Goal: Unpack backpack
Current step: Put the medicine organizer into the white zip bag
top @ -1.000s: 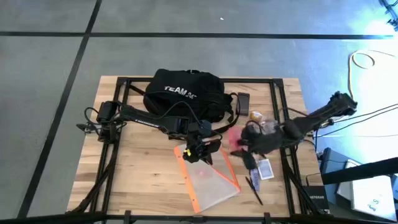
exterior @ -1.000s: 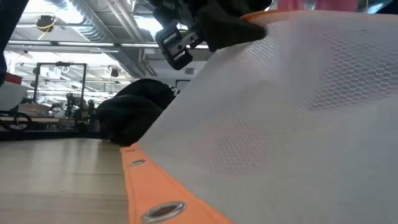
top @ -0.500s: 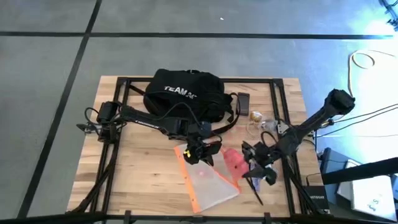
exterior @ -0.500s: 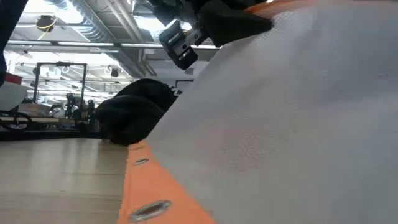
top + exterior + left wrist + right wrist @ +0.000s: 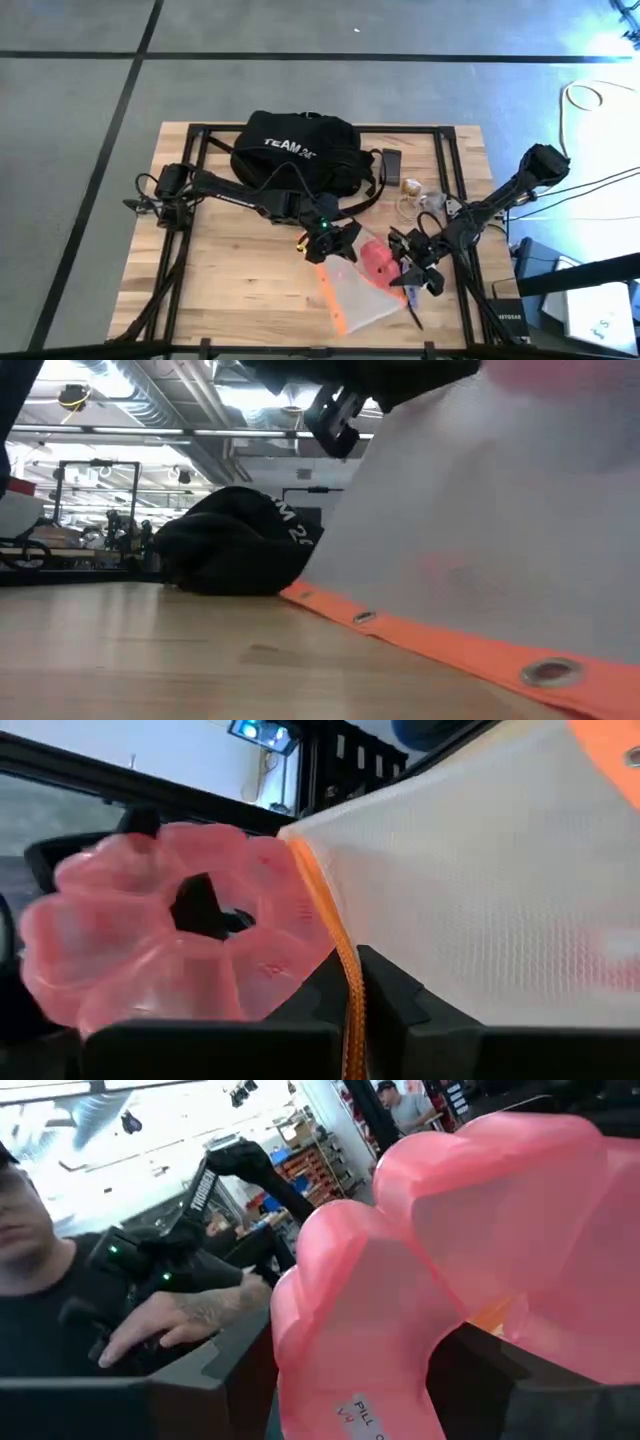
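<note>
Your left gripper (image 5: 322,238) pinches the mesh pouch (image 5: 360,296) by its orange edge, lifting it so the right gripper (image 5: 408,262), fingers clamped on the pink pill organizer (image 5: 378,262), can put it inside. The backpack (image 5: 295,150) sits behind them. Since earlier, the pouch has swung rightward, away from the backpack.

L claw (image 5: 325,240) clamped at table centre, R claw (image 5: 412,262) clamped just beside it

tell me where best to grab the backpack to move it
Probably the top handle loop, at the far edge of the backpack, coming from above. The soft body slumps flat, lettering up, offering little to pinch elsewhere. Both grippers are busy at the pouch.
</note>
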Motion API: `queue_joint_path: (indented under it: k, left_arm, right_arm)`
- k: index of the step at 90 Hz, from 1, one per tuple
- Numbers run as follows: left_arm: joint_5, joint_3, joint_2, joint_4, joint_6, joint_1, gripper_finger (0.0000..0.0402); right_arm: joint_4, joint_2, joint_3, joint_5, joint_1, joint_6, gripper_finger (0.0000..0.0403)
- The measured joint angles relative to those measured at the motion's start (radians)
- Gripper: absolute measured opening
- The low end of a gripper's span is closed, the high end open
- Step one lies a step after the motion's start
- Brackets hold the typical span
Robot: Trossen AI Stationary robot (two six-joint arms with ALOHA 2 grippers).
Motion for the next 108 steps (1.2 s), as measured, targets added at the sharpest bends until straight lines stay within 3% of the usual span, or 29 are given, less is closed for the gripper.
queue_joint_path:
  k: [51,77,88,97,108]
  left_arm:
    - [-0.002,0.000,-0.051,0.042,0.015,-0.017,0.0000]
    - [-0.002,0.000,-0.051,0.046,0.019,-0.020,0.0000]
    - [-0.003,0.000,-0.051,0.044,0.021,-0.019,0.0000]
    - [-0.003,0.000,-0.051,0.045,0.020,-0.019,0.0000]
    - [-0.002,0.000,-0.051,0.045,0.015,-0.019,0.0000]
  right_arm:
    - [-0.027,0.000,0.002,-0.029,-0.105,0.052,0.0197]
    - [-0.053,0.000,0.003,-0.054,-0.106,0.093,0.0197]
    - [-0.053,0.000,0.003,-0.019,-0.106,0.095,0.0198]
    - [-0.053,0.000,0.003,0.026,-0.106,0.091,0.0213]
    - [-0.054,0.000,0.003,0.063,-0.106,0.090,0.0258]
